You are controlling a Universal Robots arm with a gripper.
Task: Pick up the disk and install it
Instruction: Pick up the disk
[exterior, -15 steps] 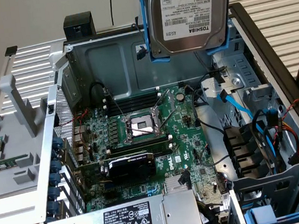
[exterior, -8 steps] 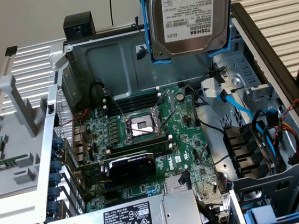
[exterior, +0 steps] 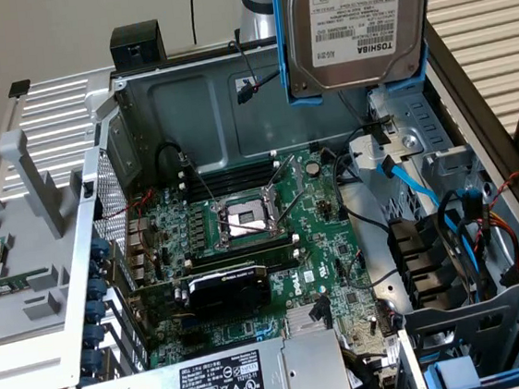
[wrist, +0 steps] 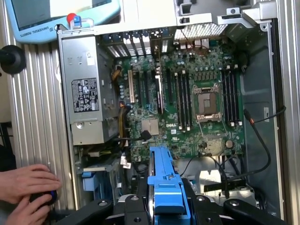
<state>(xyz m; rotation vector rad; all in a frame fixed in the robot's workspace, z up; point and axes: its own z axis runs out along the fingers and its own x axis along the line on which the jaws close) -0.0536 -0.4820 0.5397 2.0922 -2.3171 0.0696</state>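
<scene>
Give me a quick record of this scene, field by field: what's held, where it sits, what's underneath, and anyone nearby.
held: disk in its blue carrier, gripped by the claw
disk position: in the air above the open case, label facing the exterior view
underneath: motherboard with bare CPU socket
power supply: mounted in the case
person: two hands beside the case

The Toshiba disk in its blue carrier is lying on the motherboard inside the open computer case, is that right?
No. The disk in its blue carrier is not on the motherboard; the exterior view shows it held in the air above the open computer case.
</scene>
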